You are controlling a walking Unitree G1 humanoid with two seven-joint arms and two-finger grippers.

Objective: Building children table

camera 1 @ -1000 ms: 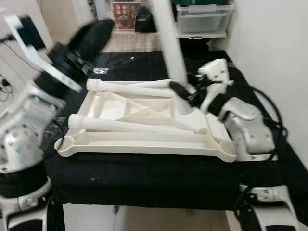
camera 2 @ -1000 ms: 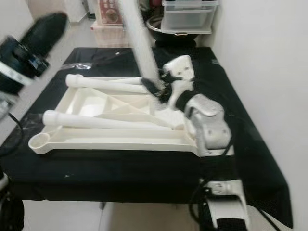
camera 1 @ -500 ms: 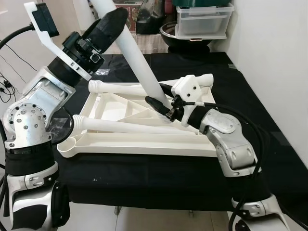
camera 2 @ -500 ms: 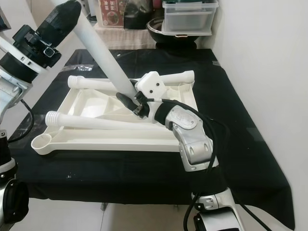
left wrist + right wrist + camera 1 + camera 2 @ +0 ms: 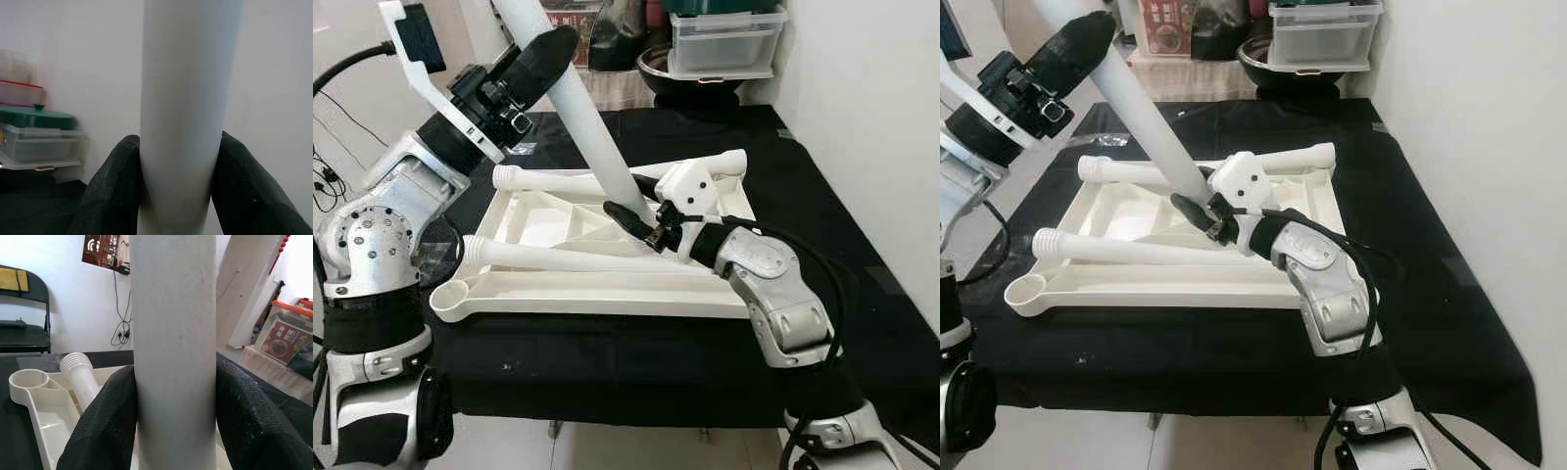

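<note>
We hold the long white plastic table leg [image 5: 579,108] tight in our left gripper [image 5: 530,61] and right gripper [image 5: 641,208], both closed on it, so we should tip it straight up over a corner hole of the upside-down white plastic table top [image 5: 607,284] before twisting.

The left gripper [image 5: 536,61], raised high on a bent silver arm, is clamping the long white cylindrical plastic leg [image 5: 573,98]. The right gripper [image 5: 636,209], forearm reaching leftward, is clamping the same leg lower down.

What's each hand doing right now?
Left hand: closed on the upper part of the white table leg.
Right hand: closed on the same leg, near its lower end.
</note>
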